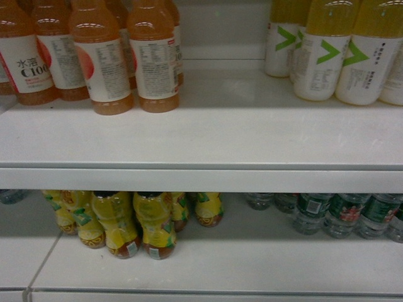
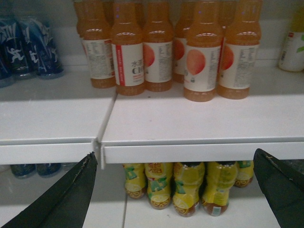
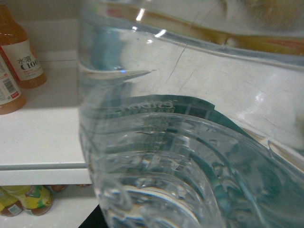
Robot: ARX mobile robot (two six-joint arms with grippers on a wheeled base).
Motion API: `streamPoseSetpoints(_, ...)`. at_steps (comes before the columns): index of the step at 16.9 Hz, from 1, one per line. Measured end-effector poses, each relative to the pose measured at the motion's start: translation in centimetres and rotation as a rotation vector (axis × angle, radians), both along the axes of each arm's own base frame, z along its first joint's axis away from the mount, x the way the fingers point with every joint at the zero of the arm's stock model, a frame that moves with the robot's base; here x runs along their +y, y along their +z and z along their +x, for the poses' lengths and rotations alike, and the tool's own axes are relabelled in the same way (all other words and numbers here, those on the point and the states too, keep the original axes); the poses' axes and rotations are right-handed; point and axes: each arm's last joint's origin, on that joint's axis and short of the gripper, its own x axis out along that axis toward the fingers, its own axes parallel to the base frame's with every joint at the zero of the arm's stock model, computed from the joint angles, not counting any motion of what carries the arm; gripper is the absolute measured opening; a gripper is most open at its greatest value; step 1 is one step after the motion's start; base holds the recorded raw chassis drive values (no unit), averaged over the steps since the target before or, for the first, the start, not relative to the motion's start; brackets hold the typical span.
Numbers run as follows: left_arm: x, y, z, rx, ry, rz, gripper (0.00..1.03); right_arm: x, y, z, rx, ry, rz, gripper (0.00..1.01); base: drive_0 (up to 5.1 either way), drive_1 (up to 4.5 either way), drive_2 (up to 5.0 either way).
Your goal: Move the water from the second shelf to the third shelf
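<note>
A clear ribbed water bottle [image 3: 180, 156] with a dark green label fills the right wrist view, tilted and right against the camera, in front of the white shelf edge [image 3: 42, 173]. It sits in my right gripper, whose fingers are hidden behind it apart from a dark sliver at the bottom edge. More green-labelled water bottles [image 1: 343, 214] stand on the lower shelf at the right of the head view. My left gripper [image 2: 173, 153] is open and empty, its black fingers [image 2: 71, 199] spread wide before the shelf front. Neither gripper shows in the head view.
Orange drink bottles [image 1: 119, 56] stand at the upper shelf's left and yellow bottles with green arrows [image 1: 327, 50] at its right. Yellow lemon tea bottles [image 1: 135, 223] crowd the lower shelf's left. Blue bottles [image 2: 28, 45] stand far left in the left wrist view.
</note>
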Motion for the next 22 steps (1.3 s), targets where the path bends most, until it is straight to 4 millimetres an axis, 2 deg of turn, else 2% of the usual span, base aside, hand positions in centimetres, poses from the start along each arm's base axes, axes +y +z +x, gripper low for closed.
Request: streamPoseSetpoints(22, 0.0, 0.01, 0.0, -0.001, 0.0, 0.0, 0.98, -0.01, -0.01, 0.0, 0.0, 0.0, 0.0, 0.4, -5.0, 2.44, 2.4)
